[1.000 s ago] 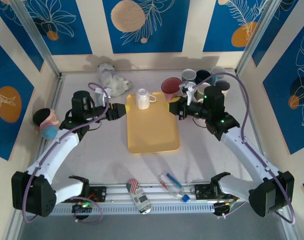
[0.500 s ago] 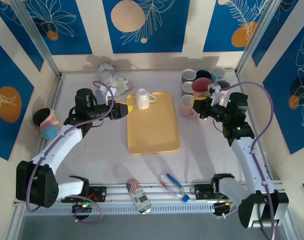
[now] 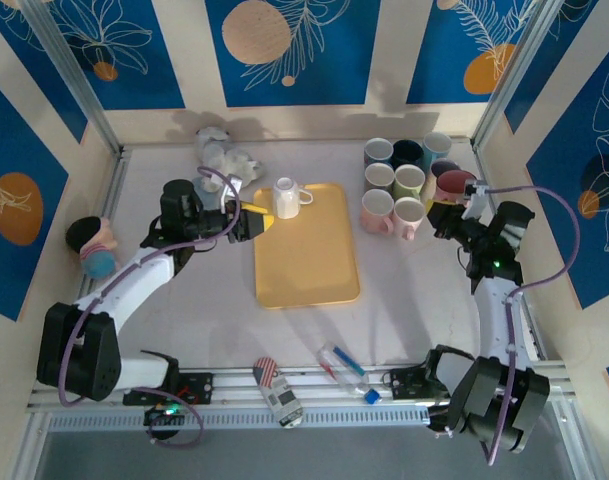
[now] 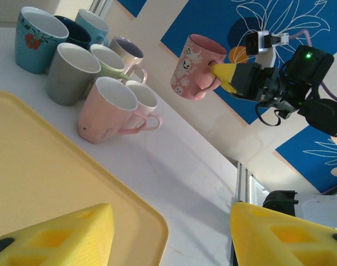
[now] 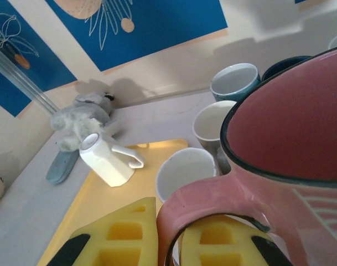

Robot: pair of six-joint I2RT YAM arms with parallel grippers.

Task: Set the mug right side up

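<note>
Nearest the arm bases, by the rail: a small stars-and-stripes can (image 3: 274,385) and a clear pen-like tube (image 3: 341,362), lying loose and of no part in the job. Farther out, on the yellow tray (image 3: 309,270): nothing but the white mug (image 3: 284,197), standing at the far-left corner, handle pointing right. Apparently mouth-down, though hard to confirm from above; from the right wrist, narrower at the top than at the tray. Just left of it, the left gripper (image 3: 254,220): fingers spread partway with nothing between them, held well above the mug, pointing nearly level across the tray. Across the table to the right, the right gripper (image 4: 222,75): pressed together on the handle of a pink mug (image 4: 193,64), held mouth-up in the air just beside a cluster of upright mugs (image 3: 396,185). At the back wall, a grey plush toy (image 3: 222,152). Judged from this: reach stage for the white mug, with the flip itself not yet begun. Next, probably: lower the gripper to the mug, then pinch the mug's wall or rim from the left side, with the handle facing away. After that, lift clear of the tray, roll the wrist half a turn, and set down on the base without knocking the tray edge.
</note>
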